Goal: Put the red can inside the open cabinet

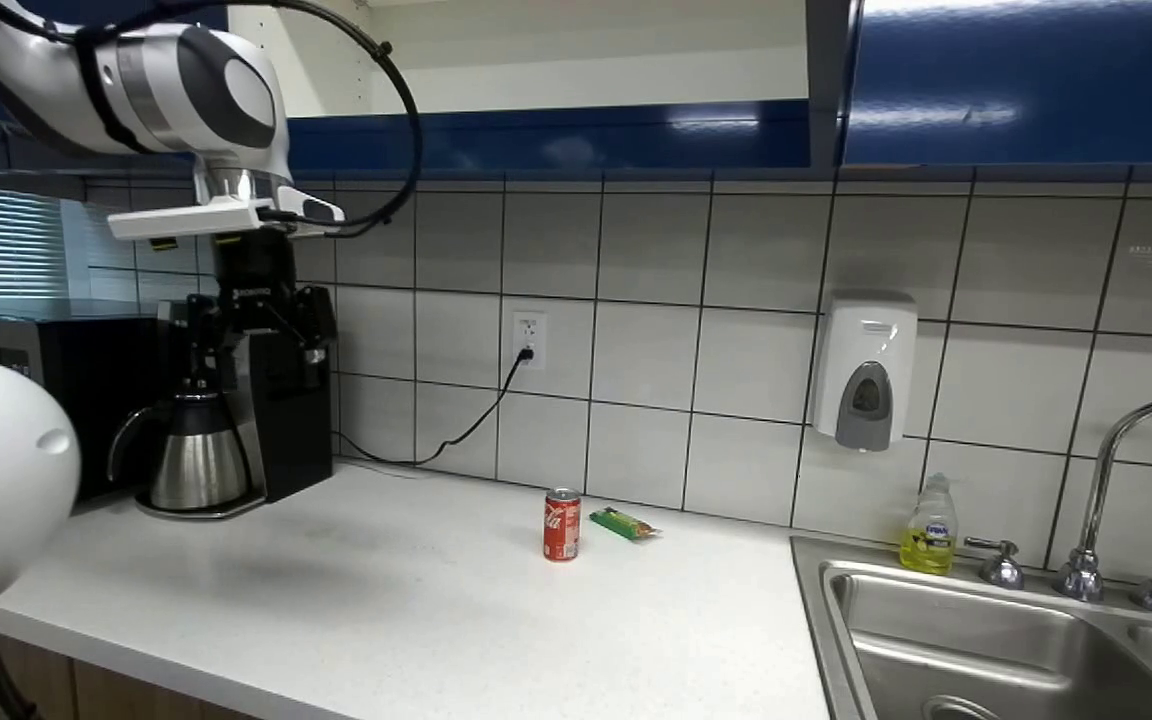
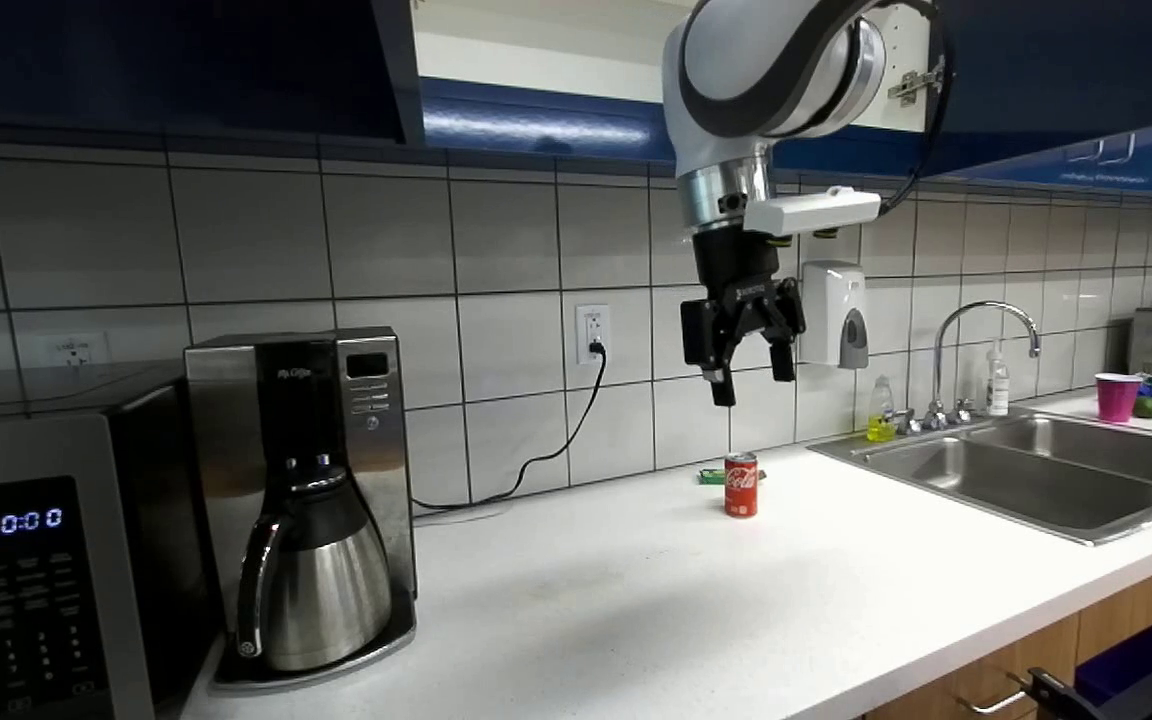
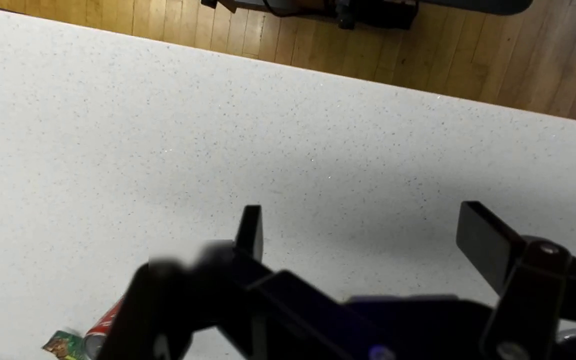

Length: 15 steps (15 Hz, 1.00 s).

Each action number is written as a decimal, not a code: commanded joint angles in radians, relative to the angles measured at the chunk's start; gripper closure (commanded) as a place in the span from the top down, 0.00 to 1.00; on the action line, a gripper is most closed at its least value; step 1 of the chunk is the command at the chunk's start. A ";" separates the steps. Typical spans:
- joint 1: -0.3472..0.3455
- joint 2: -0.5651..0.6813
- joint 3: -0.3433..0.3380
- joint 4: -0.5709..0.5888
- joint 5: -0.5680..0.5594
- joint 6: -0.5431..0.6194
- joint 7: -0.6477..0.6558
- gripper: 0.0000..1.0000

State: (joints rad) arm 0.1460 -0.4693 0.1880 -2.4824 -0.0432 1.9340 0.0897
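The red can [image 1: 562, 525] stands upright on the white counter, and it also shows in an exterior view [image 2: 741, 486]. In the wrist view the red can [image 3: 101, 331] is partly hidden behind a gripper finger at the lower left. The open cabinet [image 1: 586, 62] is on the wall above the counter, with a cream interior and a blue lower edge; it also shows in an exterior view [image 2: 536, 48], partly behind the arm. My gripper [image 1: 258, 366] is open with nothing between its fingers, high above the counter, apart from the can. It also shows in an exterior view [image 2: 754, 385] and the wrist view [image 3: 360, 225].
A green packet [image 1: 622, 523] lies beside the can. A coffee maker [image 2: 371, 400] with a steel carafe and a microwave [image 2: 126, 560] stand at one end. A sink [image 1: 836, 640], soap bottle [image 1: 929, 530] and wall dispenser [image 1: 866, 370] are at the other end. A black cord [image 1: 466, 435] runs to the outlet.
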 commanded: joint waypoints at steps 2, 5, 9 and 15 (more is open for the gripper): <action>-0.073 0.119 -0.069 -0.030 -0.050 0.174 0.003 1.00; -0.116 0.220 -0.111 -0.038 -0.081 0.295 0.007 1.00; -0.173 0.355 -0.162 -0.025 -0.143 0.440 0.025 1.00; -0.209 0.542 -0.231 0.039 -0.266 0.607 0.088 1.00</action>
State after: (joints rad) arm -0.0488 -0.0152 -0.0273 -2.5027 -0.2419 2.4906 0.1114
